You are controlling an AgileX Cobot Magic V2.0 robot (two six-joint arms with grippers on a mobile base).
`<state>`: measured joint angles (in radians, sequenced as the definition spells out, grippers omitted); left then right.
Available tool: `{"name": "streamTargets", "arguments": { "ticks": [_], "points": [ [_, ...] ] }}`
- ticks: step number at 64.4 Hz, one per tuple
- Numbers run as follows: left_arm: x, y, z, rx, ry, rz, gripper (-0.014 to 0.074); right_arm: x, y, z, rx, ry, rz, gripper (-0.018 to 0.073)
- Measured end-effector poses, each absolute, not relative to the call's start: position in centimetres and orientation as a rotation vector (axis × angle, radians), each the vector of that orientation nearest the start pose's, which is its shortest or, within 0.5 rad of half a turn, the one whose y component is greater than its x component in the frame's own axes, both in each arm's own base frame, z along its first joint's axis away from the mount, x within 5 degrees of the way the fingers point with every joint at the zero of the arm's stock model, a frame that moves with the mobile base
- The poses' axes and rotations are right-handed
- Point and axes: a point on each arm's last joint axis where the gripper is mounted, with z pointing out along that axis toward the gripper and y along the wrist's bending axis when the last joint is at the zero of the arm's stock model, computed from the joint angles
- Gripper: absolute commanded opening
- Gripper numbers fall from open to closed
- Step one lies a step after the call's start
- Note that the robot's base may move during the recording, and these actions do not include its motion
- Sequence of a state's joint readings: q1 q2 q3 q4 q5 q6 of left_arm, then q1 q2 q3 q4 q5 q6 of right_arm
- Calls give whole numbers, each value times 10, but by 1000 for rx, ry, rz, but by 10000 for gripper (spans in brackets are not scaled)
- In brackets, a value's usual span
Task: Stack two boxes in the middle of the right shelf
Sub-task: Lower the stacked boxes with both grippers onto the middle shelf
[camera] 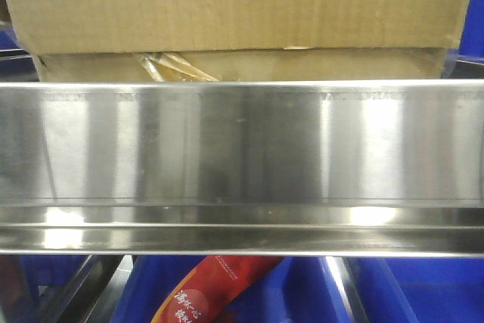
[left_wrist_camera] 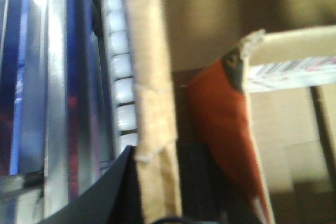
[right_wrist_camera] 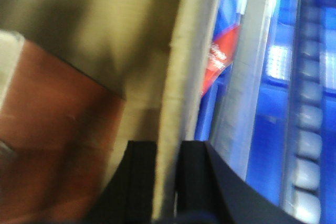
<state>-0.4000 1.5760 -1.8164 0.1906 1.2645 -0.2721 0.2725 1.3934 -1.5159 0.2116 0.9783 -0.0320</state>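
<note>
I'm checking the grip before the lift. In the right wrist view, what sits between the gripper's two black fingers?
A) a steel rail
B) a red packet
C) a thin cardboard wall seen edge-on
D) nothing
C: in the right wrist view a pale cardboard wall runs edge-on down into the right gripper, with one black finger close on each side of it.
</note>
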Motion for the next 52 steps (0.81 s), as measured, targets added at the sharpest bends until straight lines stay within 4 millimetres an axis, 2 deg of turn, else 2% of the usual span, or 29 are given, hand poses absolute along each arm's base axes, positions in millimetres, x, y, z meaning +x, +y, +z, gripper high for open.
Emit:
{"name": "streamTargets", "arguments": {
  "ticks": [3,6,10,12,15,16,30,35,38,43,52],
  "points": [
    [306,-111,436,157,2461,-33,102,279,95,419,-304,2327,386,247],
    [306,-111,435,158,2458,-35,236,279,95,418,-310,2341,381,386],
    [307,-111,435,158,2452,-29,412,279,94,416,-313,2352,376,521],
    [307,-111,435,158,2451,-24,499,280,94,416,-312,2352,372,570],
    [307,-111,435,158,2448,-19,619,279,93,417,-312,2350,367,571],
    [307,-110,435,158,2448,-18,629,279,93,417,-312,2350,367,568],
    [303,-108,441,155,2427,-23,429,265,89,440,-305,2250,374,566],
    [295,-106,450,151,2397,-44,336,253,86,452,-304,2208,377,512],
    [288,-103,457,146,2373,-57,279,245,84,458,-303,2182,379,452],
    [274,-98,470,138,2333,-82,165,230,79,470,-302,2134,382,284],
    [239,-83,490,126,2265,-111,-58,199,71,484,-315,2062,378,-84]
  ]
}}
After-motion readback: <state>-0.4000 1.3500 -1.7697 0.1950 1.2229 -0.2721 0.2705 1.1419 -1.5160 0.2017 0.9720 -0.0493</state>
